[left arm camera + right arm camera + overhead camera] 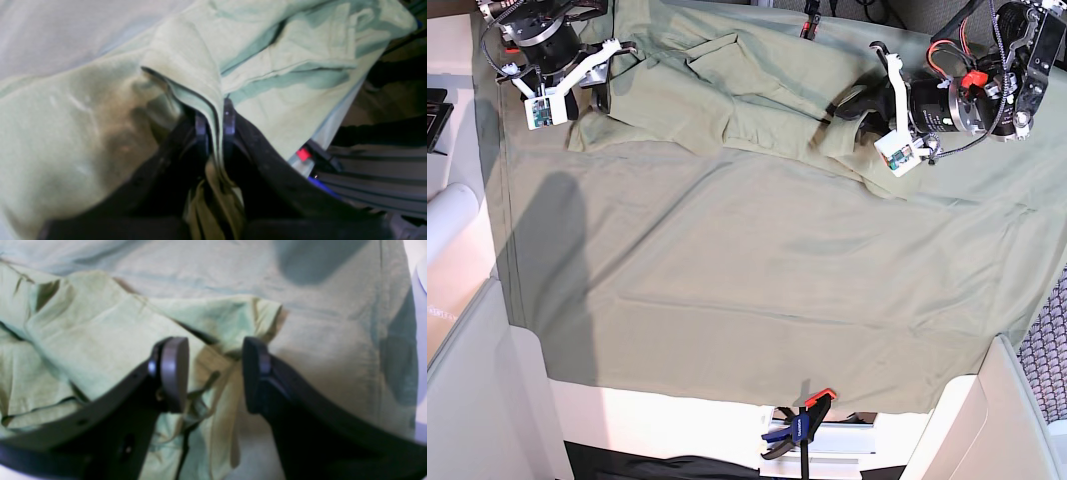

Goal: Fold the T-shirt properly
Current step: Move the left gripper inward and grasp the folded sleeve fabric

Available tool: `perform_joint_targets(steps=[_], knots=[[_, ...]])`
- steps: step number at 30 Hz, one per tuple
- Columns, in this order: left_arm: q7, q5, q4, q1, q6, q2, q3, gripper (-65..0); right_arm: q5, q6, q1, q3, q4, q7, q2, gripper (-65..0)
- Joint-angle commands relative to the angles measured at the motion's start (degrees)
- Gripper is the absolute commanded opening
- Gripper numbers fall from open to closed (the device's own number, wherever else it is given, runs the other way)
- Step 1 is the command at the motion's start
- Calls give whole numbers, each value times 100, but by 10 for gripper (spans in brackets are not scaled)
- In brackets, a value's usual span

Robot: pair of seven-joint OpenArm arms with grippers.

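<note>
The pale sage-green T-shirt (717,100) lies crumpled along the far edge of the table, on a larger sage-green sheet (747,280). My left gripper (839,108) is at the shirt's right end. In the left wrist view it (215,123) is shut on a raised fold of the T-shirt (186,60). My right gripper (612,78) is at the shirt's left end. In the right wrist view it (215,373) is open, its fingers (173,370) on either side of a bunched edge of the T-shirt (100,323), with the sheet (317,323) beyond. The collar is hidden.
A clamp (799,425) pins the sheet at the near table edge and another (810,22) at the far edge. A red clamp handle (303,154) shows beside the table edge. A white roll (452,215) lies off the table's left side.
</note>
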Motion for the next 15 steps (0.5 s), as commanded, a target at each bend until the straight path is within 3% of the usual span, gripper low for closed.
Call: perform_joint_targets(steps=[1, 3, 4, 5, 12, 15], knots=[[-155, -197, 79, -61, -49, -37, -37, -565, 31, -20, 17, 33, 92, 142, -33, -381], [-164, -299, 79, -59, -49, -15, -37, -363, 35, -20, 15, 33, 92, 142, -118, -381], [-170, -367, 79, -61, -49, -20, -37, -284, 37, -20, 17, 33, 92, 144, -162, -381], [-232, -428, 79, -63, -49, -20, -37, -244, 59, -20, 17, 33, 92, 144, -170, -381], [-422, -1008, 149, -114, -49, 76, -52, -240, 114, -20, 17, 33, 92, 149, -168, -381], [-415, -979, 291, -125, -49, 127, -251, -242, 109, -17, 15, 33, 92, 146, -168, -381]])
